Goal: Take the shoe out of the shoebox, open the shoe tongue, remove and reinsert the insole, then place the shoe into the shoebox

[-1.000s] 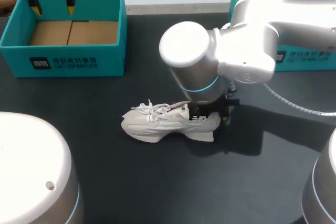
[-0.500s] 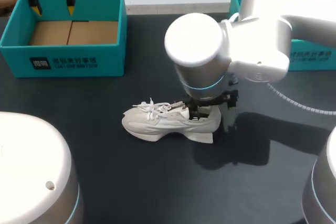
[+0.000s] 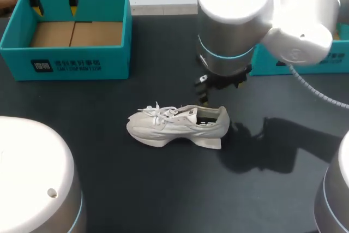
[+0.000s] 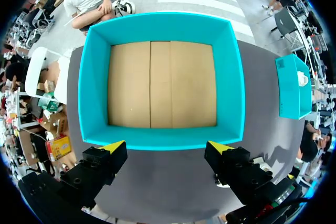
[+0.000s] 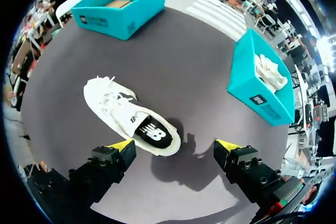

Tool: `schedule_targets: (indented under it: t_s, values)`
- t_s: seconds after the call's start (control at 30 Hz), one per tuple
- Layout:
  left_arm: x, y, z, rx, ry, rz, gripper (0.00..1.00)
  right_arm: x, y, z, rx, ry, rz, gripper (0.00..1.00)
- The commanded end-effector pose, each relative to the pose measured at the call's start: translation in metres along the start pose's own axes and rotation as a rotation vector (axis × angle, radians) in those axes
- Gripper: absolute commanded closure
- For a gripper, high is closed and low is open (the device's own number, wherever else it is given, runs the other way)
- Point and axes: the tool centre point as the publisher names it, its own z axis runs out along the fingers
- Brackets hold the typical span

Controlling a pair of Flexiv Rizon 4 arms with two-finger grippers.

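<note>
Head view: a white laced shoe (image 3: 174, 125) stands on the table (image 3: 163, 189), well apart from the teal shoebox (image 3: 112, 53) with its printed label. Left wrist: left gripper (image 4: 167, 148) — jaws apart — over the shoebox. Right wrist: right gripper (image 5: 176, 146), jaws spread, over the shoe's heel — black insole (image 5: 152, 131) bearing a white logo.

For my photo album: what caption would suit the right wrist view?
Open right gripper hovers over a white lace-up sneaker on the dark table, a teal cardboard shoebox beyond.
</note>
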Motion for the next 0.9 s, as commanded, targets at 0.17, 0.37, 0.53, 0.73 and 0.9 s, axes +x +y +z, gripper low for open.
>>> schedule_targets:
  t_s: [0.17,0.37,0.53,0.73,0.9]
  values:
    - [0.0,0.0,0.0,0.0,0.0,0.0,0.0,-0.007,-0.002,0.003,0.017,0.229,-0.343,0.0]
    - [0.0,0.0,0.0,0.0,0.0,0.0,0.0,-0.004,0.0,0.01,-0.249,0.46,-0.47,0.0]
    - [0.0,0.0,0.0,0.0,0.0,0.0,0.0,-0.016,-0.008,0.017,-0.307,0.568,-0.604,0.0]
    - [0.0,0.0,0.0,0.0,0.0,0.0,0.0,-0.033,-0.013,0.025,-0.389,0.694,-0.716,0.0]
    - [0.0,0.0,0.0,0.0,0.0,0.0,0.0,-0.038,-0.018,0.034,-0.392,0.824,-0.833,0.0]
